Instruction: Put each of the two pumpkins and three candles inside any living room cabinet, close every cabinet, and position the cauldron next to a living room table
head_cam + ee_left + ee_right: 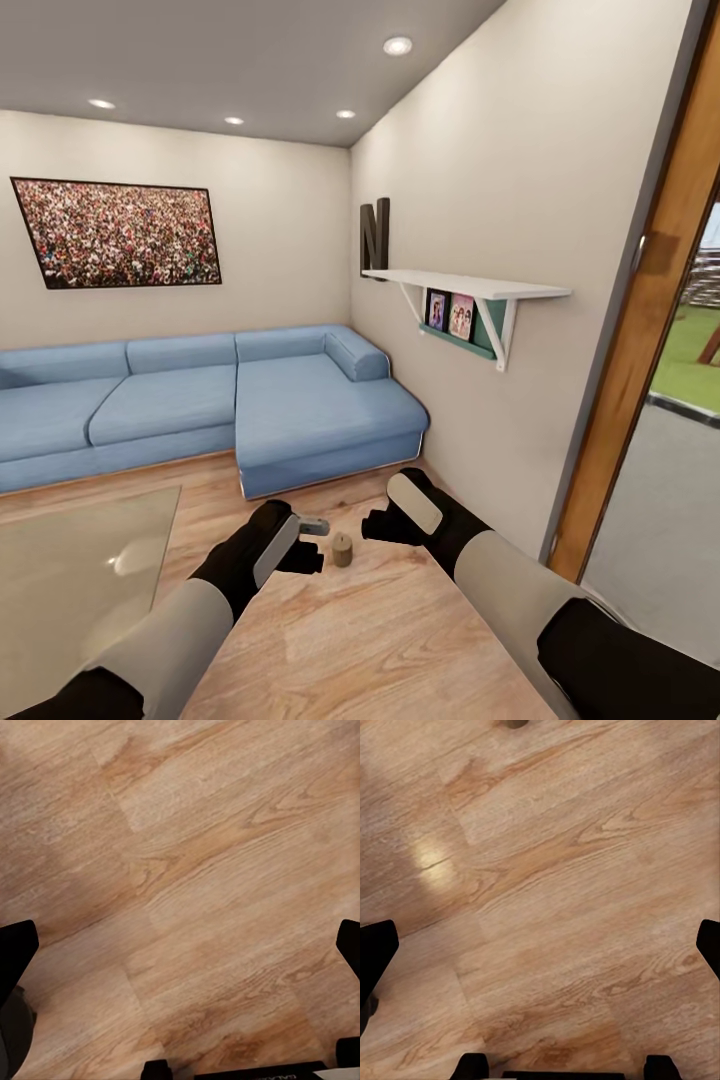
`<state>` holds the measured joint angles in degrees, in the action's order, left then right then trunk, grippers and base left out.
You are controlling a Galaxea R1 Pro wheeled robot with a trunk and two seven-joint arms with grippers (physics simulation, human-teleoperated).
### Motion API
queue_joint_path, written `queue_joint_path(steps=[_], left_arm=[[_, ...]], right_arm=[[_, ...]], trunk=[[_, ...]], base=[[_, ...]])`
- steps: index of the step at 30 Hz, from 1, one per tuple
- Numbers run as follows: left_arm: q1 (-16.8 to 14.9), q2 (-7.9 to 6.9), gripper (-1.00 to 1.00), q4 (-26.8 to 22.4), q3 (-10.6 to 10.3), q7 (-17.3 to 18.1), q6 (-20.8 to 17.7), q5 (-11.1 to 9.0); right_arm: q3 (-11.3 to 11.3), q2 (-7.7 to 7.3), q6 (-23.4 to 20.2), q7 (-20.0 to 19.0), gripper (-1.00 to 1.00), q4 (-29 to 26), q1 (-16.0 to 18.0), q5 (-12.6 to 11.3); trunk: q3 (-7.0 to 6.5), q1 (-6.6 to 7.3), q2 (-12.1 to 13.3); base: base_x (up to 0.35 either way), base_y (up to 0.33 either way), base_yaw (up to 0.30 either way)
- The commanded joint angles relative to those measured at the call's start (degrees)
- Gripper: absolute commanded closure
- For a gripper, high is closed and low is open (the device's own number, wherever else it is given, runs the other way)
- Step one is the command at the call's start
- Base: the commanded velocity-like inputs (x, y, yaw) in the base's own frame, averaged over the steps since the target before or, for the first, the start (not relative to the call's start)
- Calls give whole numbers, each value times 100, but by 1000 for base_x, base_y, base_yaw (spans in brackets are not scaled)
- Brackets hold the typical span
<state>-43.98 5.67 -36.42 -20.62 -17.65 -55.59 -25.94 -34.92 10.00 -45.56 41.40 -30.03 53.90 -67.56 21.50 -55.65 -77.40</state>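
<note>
One candle point(342, 550), a stubby tan-cream cylinder, stands upright on the light wood floor. It lies between my two grippers and touches neither. My left gripper point(308, 545) hangs just left of it, my right gripper point(380, 525) just right and slightly beyond. Both wrist views look down on bare floor planks. The left gripper point(180, 945) has its fingers point(15, 952) spread to the frame's sides, open and empty. The right gripper point(540, 945) is equally wide open. A small dark round edge point(515, 723) shows there, perhaps the candle. The pumpkins, cabinet and cauldron are out of view.
A glass-topped low table point(60, 600) sits at the lower left. A blue corner sofa point(250, 400) runs along the far wall under a framed picture point(118, 233). A white wall shelf point(470, 290) juts out on the right, near an open wooden door point(650, 330).
</note>
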Motion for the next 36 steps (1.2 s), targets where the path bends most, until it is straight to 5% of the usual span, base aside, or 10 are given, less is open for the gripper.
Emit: queue_joint_path(steps=[1,7,14,23,30,36], left_arm=[[-5,-6,-100,-6,-21,-54,-13,-58],[-12,-32,-100,1,88,-54,-11,-55],[-29,-48,-100,102,734,-226,5,-39],[-79,-57,-100,148,888,-371,21,-50],[-84,-58,-100,152,946,-392,124,-51],[-84,-56,-100,150,1188,-926,209,-56]], right_arm=[[-16,0,-5,51,-100,-3,7,-45],[-23,0,-5,65,-100,2,7,-17],[-25,-67,-5,101,-100,41,7,31],[-73,-118,-5,151,-100,99,7,50],[-113,-112,-10,644,-100,118,7,45],[-151,-106,-14,781,-100,114,7,32]], trunk=[[26,-23,-46],[133,-155,-287],[259,-308,-568],[421,-506,-929],[546,-660,-1209],[654,-792,-1450]], base=[[0,0,0],[0,0,0],[0,0,0],[0,0,0],[0,0,0],[0,0,0]])
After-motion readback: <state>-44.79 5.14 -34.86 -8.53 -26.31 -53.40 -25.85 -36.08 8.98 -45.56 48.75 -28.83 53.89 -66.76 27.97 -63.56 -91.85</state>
